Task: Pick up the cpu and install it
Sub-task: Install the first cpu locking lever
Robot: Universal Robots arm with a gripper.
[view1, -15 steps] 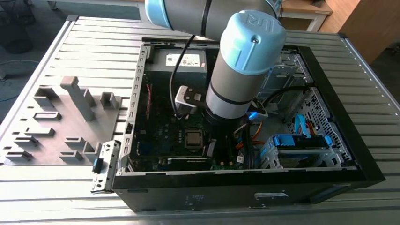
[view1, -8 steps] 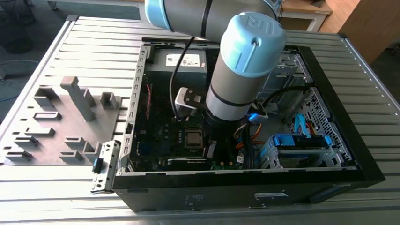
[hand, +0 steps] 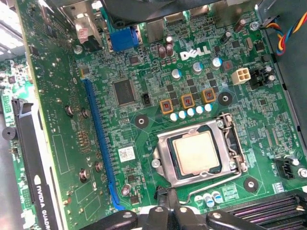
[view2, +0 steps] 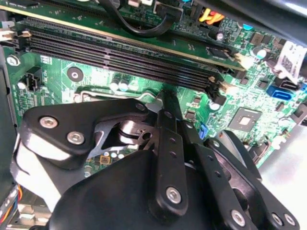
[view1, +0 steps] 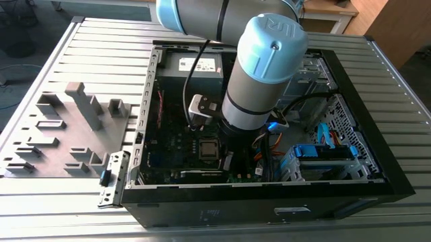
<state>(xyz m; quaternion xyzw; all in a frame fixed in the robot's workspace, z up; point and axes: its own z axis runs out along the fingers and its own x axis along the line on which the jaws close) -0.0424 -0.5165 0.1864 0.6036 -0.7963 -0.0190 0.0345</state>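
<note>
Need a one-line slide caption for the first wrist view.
The cpu seated in its motherboard socket, with the pincer just beside the socket.

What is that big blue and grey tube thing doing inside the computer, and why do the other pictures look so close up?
The tube is a robot arm. It reaches down into an open computer case that lies on a metal table. Beside the case, on the exterior view's left, is a grey tray with little holders for parts.

One picture comes from a camera standing off the arm, so you see the whole scene. The other two come from small cameras riding near the arm's wrist, so they look closely at the green circuit board.

The black metal pieces in both wrist views are the gripper, the robot's hand. In the first wrist view, the silver square is the cpu, the computer's brain. It sits in its socket, under a metal frame, just in front of the gripper.
</note>
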